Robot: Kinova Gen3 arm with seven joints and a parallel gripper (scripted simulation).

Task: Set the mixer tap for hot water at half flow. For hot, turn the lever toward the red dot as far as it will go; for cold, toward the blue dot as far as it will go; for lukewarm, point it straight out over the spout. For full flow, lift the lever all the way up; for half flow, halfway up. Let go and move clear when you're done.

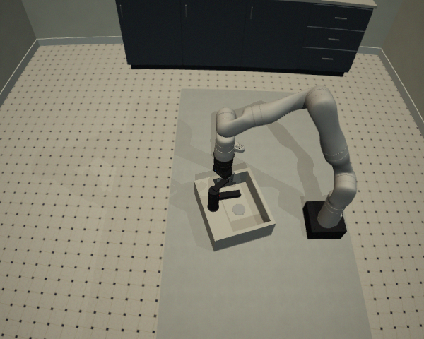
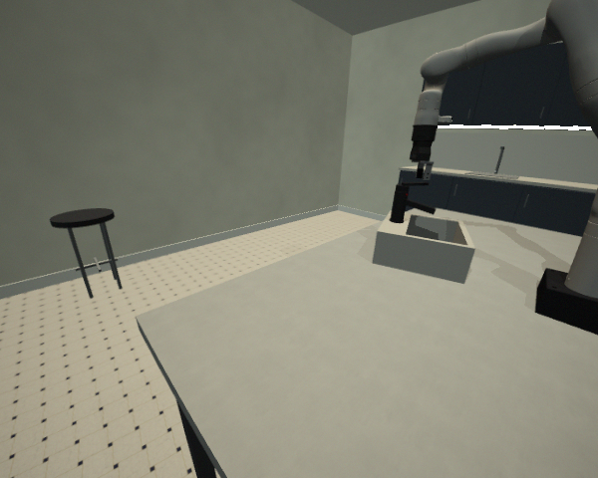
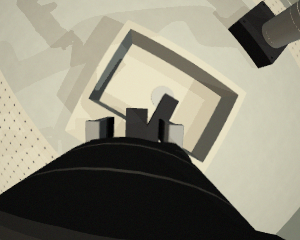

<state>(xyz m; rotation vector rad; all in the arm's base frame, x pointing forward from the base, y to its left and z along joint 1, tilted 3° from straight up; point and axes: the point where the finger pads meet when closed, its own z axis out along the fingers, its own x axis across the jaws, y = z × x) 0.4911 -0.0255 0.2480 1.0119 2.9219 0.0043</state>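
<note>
Right, starting with the top view: I'm reading a black cylindrical mixer tap point(image 1: 213, 201) point(image 2: 399, 205) on the ledge of a cream square basin point(image 1: 241, 232) point(image 2: 423, 257) point(image 3: 80, 118). Its flat black lever point(image 1: 220, 184) point(image 2: 414, 183) point(image 3: 136, 121) is pointing away to one side of the straight black spout point(image 1: 230, 195) point(image 2: 421, 207) point(image 3: 165, 108), under the dark two-finger gripper point(image 1: 227, 179) point(image 2: 425, 171) point(image 3: 136, 127).

Exterior view: lever is lying about level, so I'm judging flow as low. No red dot is showing on the tap's near side; I'm taking the hot turn as a swing back across the spout, though the blue mark isn't showing either.

Wrist view: fingers are standing wide apart, one each side of the lever, clamping nothing. Contact I cannot tell. For a good job I'm wanting the lever centred before closing, then an arc around the tap's axis to the hot stop, since a straight pull could slip off. Lift is wanting care: halfway only, then opening and backing out along the lever without nudging it.
</note>
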